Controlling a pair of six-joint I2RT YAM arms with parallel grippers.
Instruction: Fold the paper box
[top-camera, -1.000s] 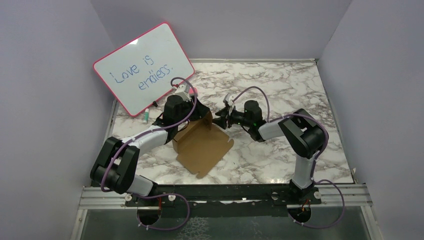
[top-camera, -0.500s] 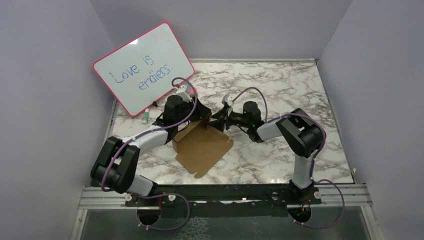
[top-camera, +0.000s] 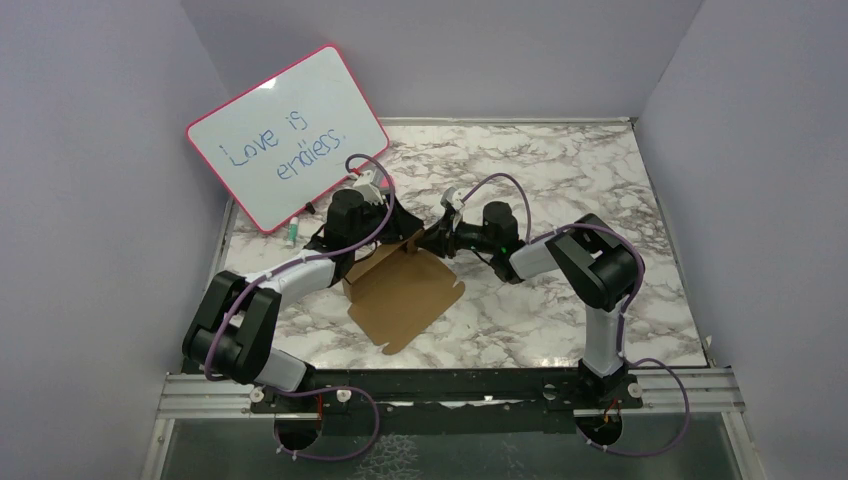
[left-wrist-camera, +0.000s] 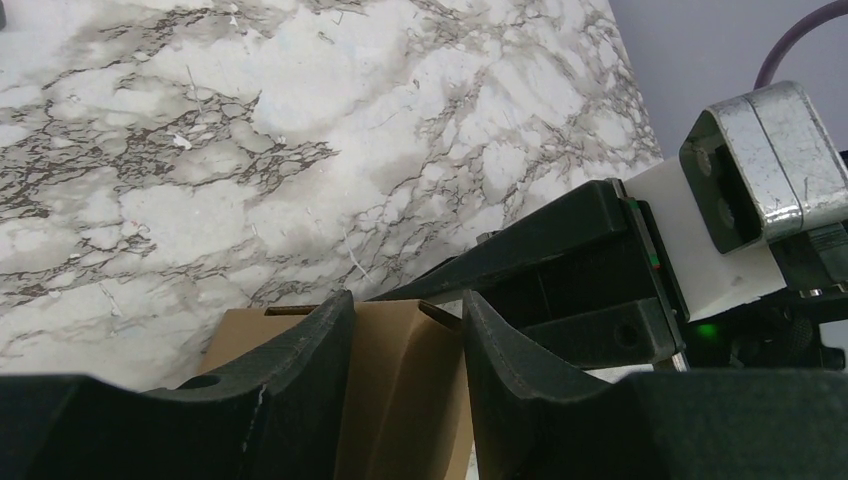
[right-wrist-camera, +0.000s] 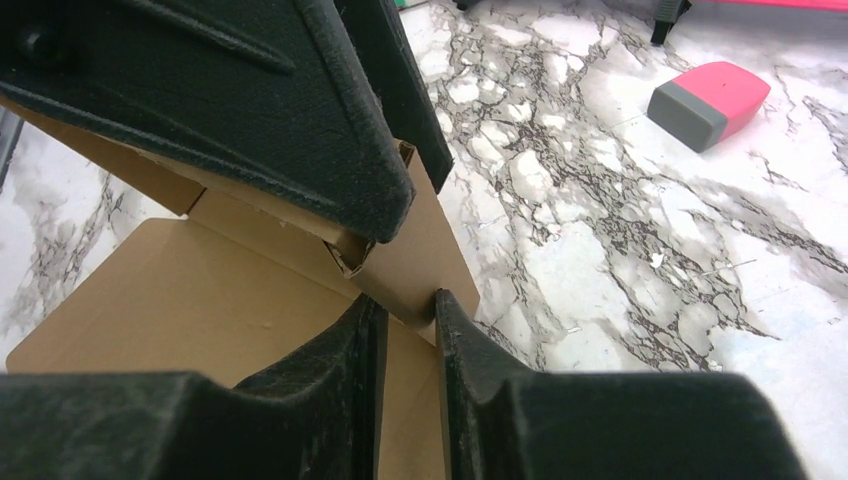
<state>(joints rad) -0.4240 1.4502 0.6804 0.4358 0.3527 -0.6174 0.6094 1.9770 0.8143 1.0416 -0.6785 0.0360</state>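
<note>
Paper box (top-camera: 405, 295): brown die-cut cardboard, partly folded, lying at the centre of the marble table (top-camera: 560, 170) in the top view.
Near panel (top-camera: 395, 322): laid flat on the table at lower centre, with a notched tab pointing toward the bottom of the frame.
Raised flap (right-wrist-camera: 415, 240): stood up along the box's far edge, between the two grippers.
Right gripper (right-wrist-camera: 408, 305): jaws drawn nearly together on the flap's free edge, which is not yet pinched.
Left gripper (left-wrist-camera: 405, 310): jaws set half apart astride the cardboard; whether it is clamped cannot be told.
Handling: judged light, thin and springy, and easily creased or torn at the tabs. It is best taken by a flap edge close to a score line, with the base kept flat.
Far side: a pink eraser (right-wrist-camera: 710, 100) is seen on the table, and a whiteboard (top-camera: 285, 135) is propped at upper left.
</note>
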